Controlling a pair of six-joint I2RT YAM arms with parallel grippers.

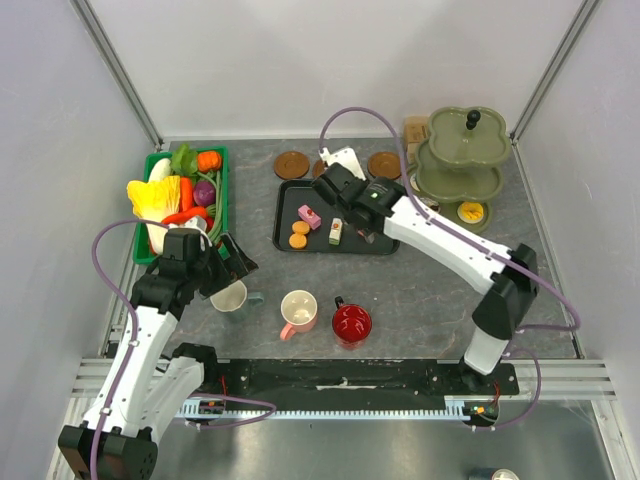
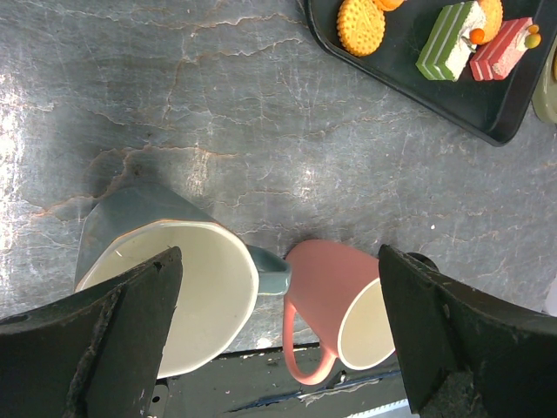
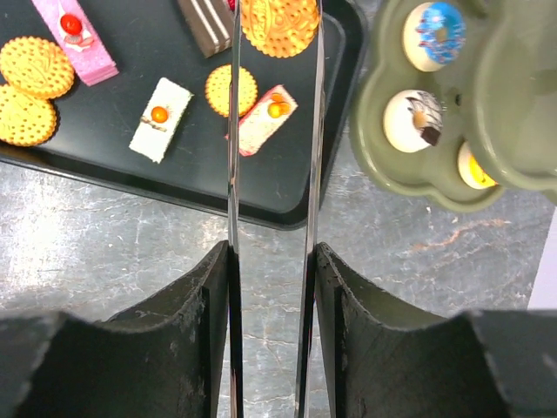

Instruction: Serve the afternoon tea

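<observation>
From here my right gripper (image 3: 271,252) has its jaws clamped on the metal tongs (image 3: 232,157). The two thin blades reach out over the black tray (image 3: 113,170), with a large orange biscuit (image 3: 278,24) sitting between their tips; I cannot tell whether they pinch it. Also on the tray are a pink slice (image 3: 74,39) topped with a red cherry, a white slice (image 3: 161,117) with an orange dot, a brown striped slice (image 3: 209,22), a pink-and-white slice (image 3: 265,117) and several round golden biscuits (image 3: 35,65). Right of the tray stands the green tiered stand (image 1: 460,160); its lowest tier holds a blue-iced doughnut (image 3: 433,35) and a white pastry (image 3: 413,120) with a brown bit on top. The three mugs stand upright on the bench (image 1: 430,300) on the tray's near side: the grey-blue mug (image 1: 232,297), cream inside, off its near left corner, then the pink mug (image 1: 299,312) and the red mug (image 1: 351,322) side by side. My left gripper (image 2: 278,261) hangs over the grey-blue mug with its jaws wide apart and nothing in them. One finger crosses the mug's mouth; I cannot tell whether it touches. Left of the tray sits a green basket (image 1: 222,190) of toy vegetables.
</observation>
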